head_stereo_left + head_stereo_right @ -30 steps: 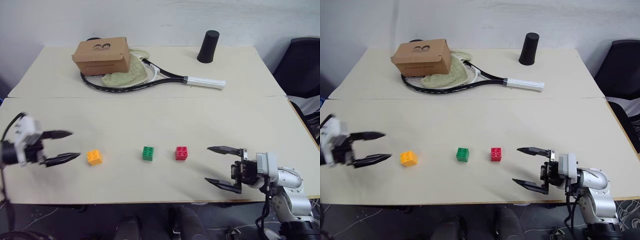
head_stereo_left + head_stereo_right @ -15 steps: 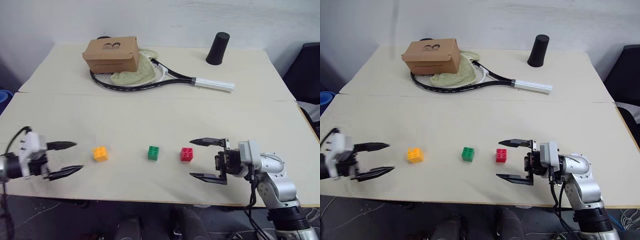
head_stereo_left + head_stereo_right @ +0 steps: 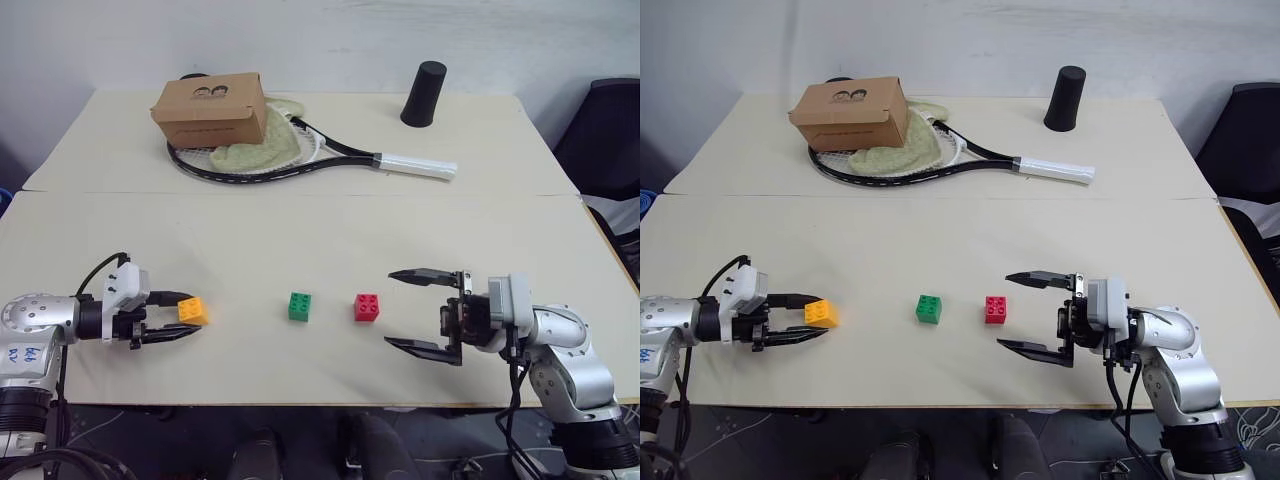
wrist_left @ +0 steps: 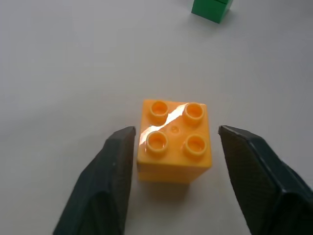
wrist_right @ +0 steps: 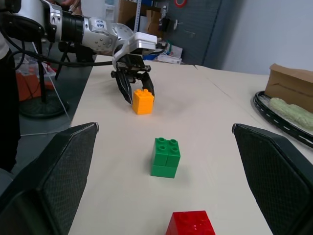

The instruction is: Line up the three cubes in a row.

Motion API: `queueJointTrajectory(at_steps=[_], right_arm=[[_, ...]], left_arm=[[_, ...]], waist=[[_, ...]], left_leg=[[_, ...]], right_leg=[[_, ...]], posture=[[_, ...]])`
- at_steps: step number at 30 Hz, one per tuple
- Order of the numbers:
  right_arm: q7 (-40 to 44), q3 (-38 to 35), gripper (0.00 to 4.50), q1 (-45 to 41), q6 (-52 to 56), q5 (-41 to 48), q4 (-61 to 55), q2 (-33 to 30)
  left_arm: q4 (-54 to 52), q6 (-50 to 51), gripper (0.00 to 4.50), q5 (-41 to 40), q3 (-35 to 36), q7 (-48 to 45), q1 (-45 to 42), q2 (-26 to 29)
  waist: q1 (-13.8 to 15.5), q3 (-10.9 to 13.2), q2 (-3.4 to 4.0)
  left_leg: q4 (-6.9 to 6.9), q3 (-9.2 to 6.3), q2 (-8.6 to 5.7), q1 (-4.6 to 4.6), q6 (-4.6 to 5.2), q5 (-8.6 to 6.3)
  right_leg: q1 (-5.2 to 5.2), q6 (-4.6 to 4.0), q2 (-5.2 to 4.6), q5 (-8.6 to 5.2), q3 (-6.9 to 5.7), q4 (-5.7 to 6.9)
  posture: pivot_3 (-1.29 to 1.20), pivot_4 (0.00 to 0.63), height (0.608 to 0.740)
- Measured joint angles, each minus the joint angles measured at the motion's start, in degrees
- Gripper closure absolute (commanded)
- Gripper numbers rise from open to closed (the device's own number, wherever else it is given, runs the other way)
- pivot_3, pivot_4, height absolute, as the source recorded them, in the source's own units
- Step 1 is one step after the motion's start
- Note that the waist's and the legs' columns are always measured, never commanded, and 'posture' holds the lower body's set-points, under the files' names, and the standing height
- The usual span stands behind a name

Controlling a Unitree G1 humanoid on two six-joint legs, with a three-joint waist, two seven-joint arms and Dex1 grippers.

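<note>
Three cubes lie in a rough row near the table's front edge: yellow-orange (image 4: 175, 142) on the left, green (image 3: 299, 306) in the middle, red (image 3: 367, 307) right of it. My left gripper (image 3: 192, 314) lies low on the table with its fingers on either side of the yellow-orange cube. In the left wrist view a thin gap shows on each side of the cube, so the gripper is open. My right gripper (image 3: 390, 308) hangs wide open just right of the red cube, pointing left at it, with nothing between its fingers.
At the back left a brown cardboard box (image 3: 208, 108) sits on a green cloth (image 3: 255, 148) and a tennis racket (image 3: 330, 153). A black cup (image 3: 422, 93) stands at the back right. A dark chair (image 3: 605, 125) is beyond the table's right edge.
My left gripper has moved right to the yellow-orange cube and its jaws have narrowed around it. The right gripper has edged closer to the red cube, still wide open. The camera also shifted.
</note>
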Motion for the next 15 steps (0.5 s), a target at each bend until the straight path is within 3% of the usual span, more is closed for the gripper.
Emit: queueJointTrajectory(at_steps=[2,8,15], right_arm=[[-0.42,-0.34,0.0,0.94,0.04,0.0,-0.29,-0.03],[-0.96,-2.28,0.0,2.55,0.15,0.03,-1.51,-1.69],[-1.72,-3.41,0.0,4.96,0.6,0.06,-2.43,-2.28]], left_arm=[[1.38,-0.84,3.02,0.12,-0.51,-1.06,-1.56,0.17],[5.04,-7.37,3.02,3.29,-8.06,-5.73,-11.99,-2.24],[20.26,-16.95,3.02,8.95,-17.11,-5.82,-28.5,-9.29]], waist=[[0.06,0.0,0.0],[0.49,0.0,0.0],[0.11,0.0,-0.01]], left_leg=[[0.0,0.0,0.0,0.0,0.0,0.0],[0.14,0.02,-0.06,-0.05,0.04,-0.01],[0.35,0.11,-0.02,-0.13,0.05,-0.01]], right_leg=[[0.0,0.0,0.0,0.0,0.0,0.01],[0.04,0.09,0.04,0.05,0.0,-0.02],[0.02,0.19,0.19,0.1,0.1,-0.03]], posture=[[0.0,0.15,0.74],[0.0,0.15,0.74],[0.0,0.15,0.74]])
